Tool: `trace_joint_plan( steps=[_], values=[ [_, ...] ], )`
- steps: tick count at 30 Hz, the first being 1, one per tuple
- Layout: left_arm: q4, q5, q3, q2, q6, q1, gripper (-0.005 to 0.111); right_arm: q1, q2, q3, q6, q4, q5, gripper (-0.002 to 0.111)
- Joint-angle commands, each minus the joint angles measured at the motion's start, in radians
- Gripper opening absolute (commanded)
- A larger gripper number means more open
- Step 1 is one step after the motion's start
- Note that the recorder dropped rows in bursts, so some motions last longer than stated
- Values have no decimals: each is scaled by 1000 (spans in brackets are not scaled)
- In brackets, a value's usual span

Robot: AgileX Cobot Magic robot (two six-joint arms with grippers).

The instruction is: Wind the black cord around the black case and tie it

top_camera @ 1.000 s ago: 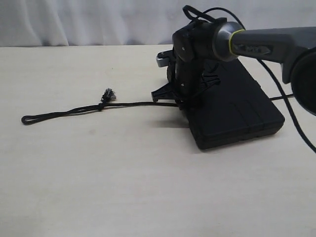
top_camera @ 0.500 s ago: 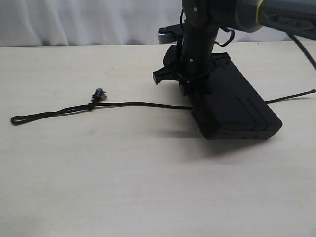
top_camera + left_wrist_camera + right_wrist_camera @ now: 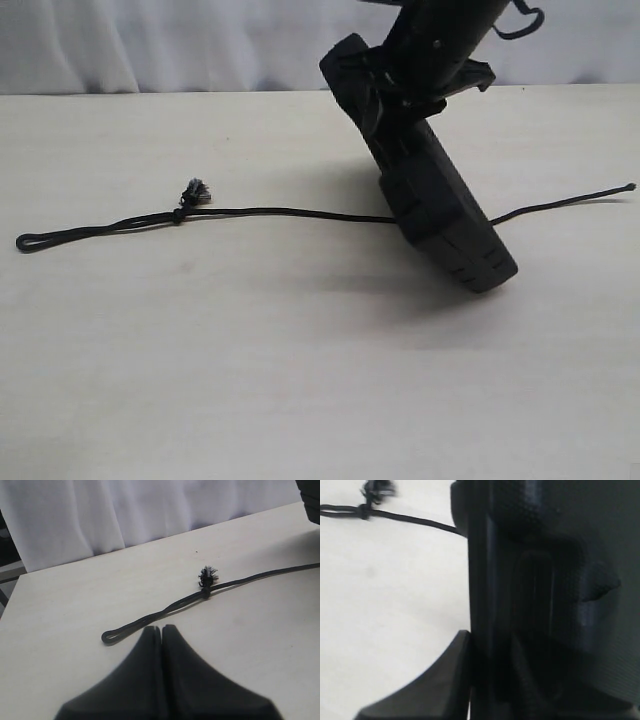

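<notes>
The black case (image 3: 430, 190) is tilted up on its near end, its far end raised off the table. My right gripper (image 3: 405, 95) is shut on that raised end; the right wrist view shows the case (image 3: 545, 580) clamped between the fingers (image 3: 455, 670). The black cord (image 3: 290, 212) lies straight across the table, passing under the case. Its looped end (image 3: 30, 242) is at the far left, the frayed knot (image 3: 192, 192) beside it, the other tip (image 3: 628, 187) at the right. My left gripper (image 3: 162, 628) is shut and empty, held well above the table; it is out of the exterior view.
The pale wooden table (image 3: 250, 370) carries nothing else in view. A white curtain (image 3: 150, 40) hangs behind its far edge.
My right gripper has risen and lifted the far end of the case, tipping it from flat to steeply tilted. The cord has slid slightly left and its right tip has come into view.
</notes>
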Motion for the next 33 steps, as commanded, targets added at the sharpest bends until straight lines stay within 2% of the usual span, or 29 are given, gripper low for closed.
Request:
trace_joint_plan(
  steps=[1, 4, 9, 14, 16, 33],
  values=[
    [-3, -14, 2, -3, 0, -9, 0, -79, -42, -16, -136, 243, 2, 4],
    [-3, -14, 2, -3, 0, -9, 0, -112, -42, -16, -172, 329, 16, 4],
    [-3, -14, 2, -3, 0, -9, 0, -154, -33, -14, -182, 358, 29, 4],
    [-3, -14, 2, -3, 0, -9, 0, -244, -7, 126, -445, 816, 29, 4],
    [-3, -14, 2, -3, 0, -9, 0, -268, -3, 178, -499, 938, 29, 4],
    [-3, -14, 2, -3, 0, -9, 0, -275, 58, 201, -529, 901, 29, 4]
  ],
)
